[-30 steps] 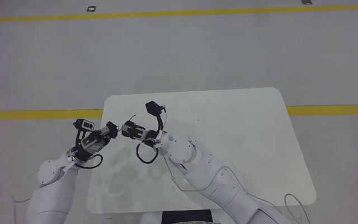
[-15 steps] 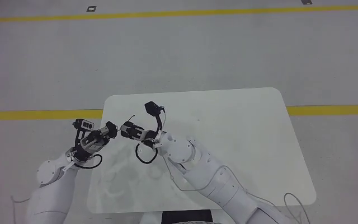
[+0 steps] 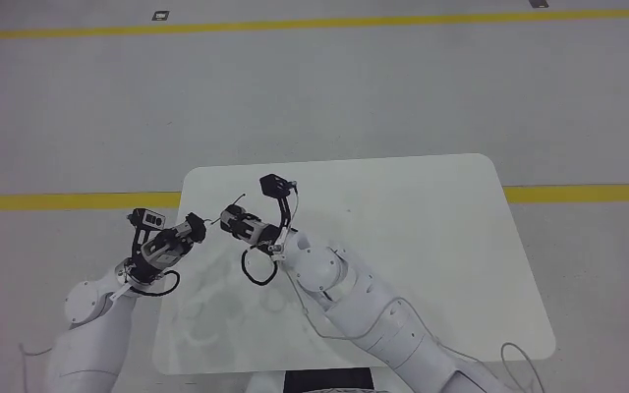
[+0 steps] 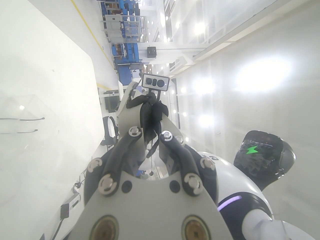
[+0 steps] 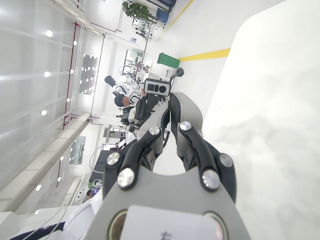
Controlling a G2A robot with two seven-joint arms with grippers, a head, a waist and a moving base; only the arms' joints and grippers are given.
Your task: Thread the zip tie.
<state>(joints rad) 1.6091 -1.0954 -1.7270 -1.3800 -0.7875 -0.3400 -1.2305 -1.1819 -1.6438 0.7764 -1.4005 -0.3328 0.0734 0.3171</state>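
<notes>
Above the table (image 3: pixel 413 226), I am clamping the zip tie (image 5: pixel 179 72) in my right pincer (image 3: pixel 225 214), aiming it at my left pincer (image 3: pixel 199 226) for threading; that one's grip I cannot tell

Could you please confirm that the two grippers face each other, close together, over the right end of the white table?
Not quite: the left gripper and the right gripper face each other, close together, over the left end of the white table, as the top view shows.

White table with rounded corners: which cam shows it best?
Top view: the white rounded-corner table sits almost whole, corners included. Left wrist view gives one side and a corner; right wrist view, one rounded corner.
</notes>
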